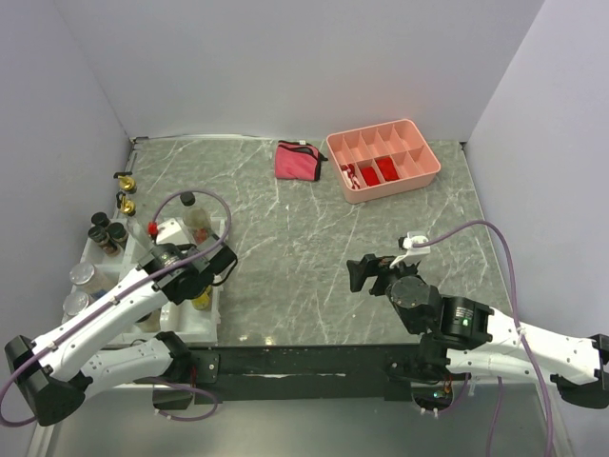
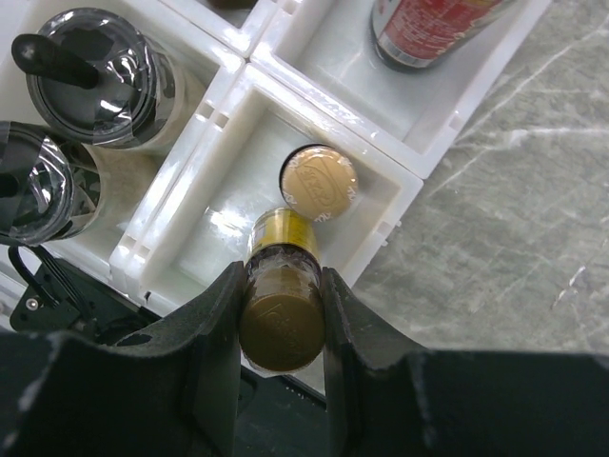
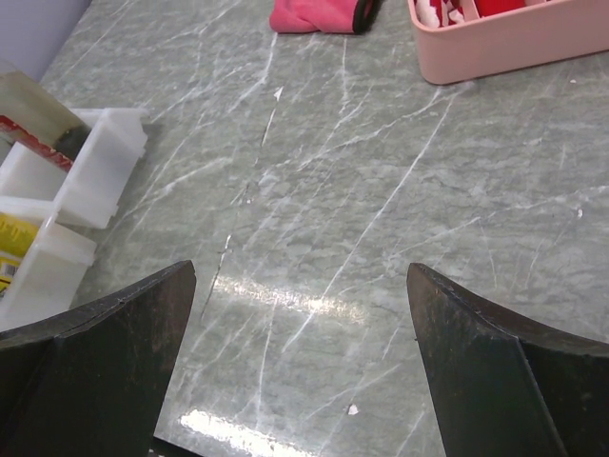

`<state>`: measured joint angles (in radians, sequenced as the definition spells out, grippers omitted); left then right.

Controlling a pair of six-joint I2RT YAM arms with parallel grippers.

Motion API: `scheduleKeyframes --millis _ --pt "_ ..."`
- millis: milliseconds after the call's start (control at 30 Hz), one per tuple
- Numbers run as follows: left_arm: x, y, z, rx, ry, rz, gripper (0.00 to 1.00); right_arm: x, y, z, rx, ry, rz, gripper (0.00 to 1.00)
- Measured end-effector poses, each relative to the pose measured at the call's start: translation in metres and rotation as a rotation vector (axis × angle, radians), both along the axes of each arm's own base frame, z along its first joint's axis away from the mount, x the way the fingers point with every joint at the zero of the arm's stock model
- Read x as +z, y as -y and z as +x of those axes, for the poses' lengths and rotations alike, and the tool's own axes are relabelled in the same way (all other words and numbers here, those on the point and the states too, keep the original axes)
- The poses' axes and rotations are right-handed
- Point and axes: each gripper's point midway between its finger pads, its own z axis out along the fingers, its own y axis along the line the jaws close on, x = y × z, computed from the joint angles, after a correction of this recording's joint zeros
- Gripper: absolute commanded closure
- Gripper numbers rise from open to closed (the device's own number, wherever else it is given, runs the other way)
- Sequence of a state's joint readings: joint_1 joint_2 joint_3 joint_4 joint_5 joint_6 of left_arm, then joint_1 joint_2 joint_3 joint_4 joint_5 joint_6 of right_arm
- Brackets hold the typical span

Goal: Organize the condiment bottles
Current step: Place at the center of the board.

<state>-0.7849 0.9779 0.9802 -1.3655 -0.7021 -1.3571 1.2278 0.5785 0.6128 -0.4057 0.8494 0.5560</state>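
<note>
Gripping one small yellow bottle with a gold cap (image 2: 281,333), left gripper (image 2: 282,286), jaws narrowed onto its sides, lower centre of the left wrist view. Bottle sits at the near wall of a compartment of the white plastic divided organizer (image 2: 407,177). One second gold-capped bottle (image 2: 319,181) stands in that compartment, just beside. Two black-lidded glass jars (image 2: 95,76) at upper left; one red-labelled bottle (image 2: 428,29) at top. Right gripper (image 3: 300,362): jaws wide, holding nothing, above the grey marbled table (image 3: 381,190). One pink compartment tray (image 1: 430,172) and one pink zip pouch (image 1: 298,160) at the top of the overhead view.
</note>
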Motion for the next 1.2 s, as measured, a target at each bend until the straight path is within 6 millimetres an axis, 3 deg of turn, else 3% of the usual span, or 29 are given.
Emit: scheduleKeyframes --millis 67,267,1200 --pt "-0.003 -0.001 -0.001 0.016 0.001 0.001 0.79 0.0 0.0 0.0 -0.002 0.0 0.0 0.0" --pt "-0.004 -0.003 0.002 0.058 0.026 -0.008 0.65 -0.001 0.001 0.0 -0.002 -0.001 -0.003 0.0" --pt "-0.015 -0.007 0.003 0.118 0.03 0.007 0.59 0.005 0.009 -0.003 -0.004 0.006 0.025 0.0"
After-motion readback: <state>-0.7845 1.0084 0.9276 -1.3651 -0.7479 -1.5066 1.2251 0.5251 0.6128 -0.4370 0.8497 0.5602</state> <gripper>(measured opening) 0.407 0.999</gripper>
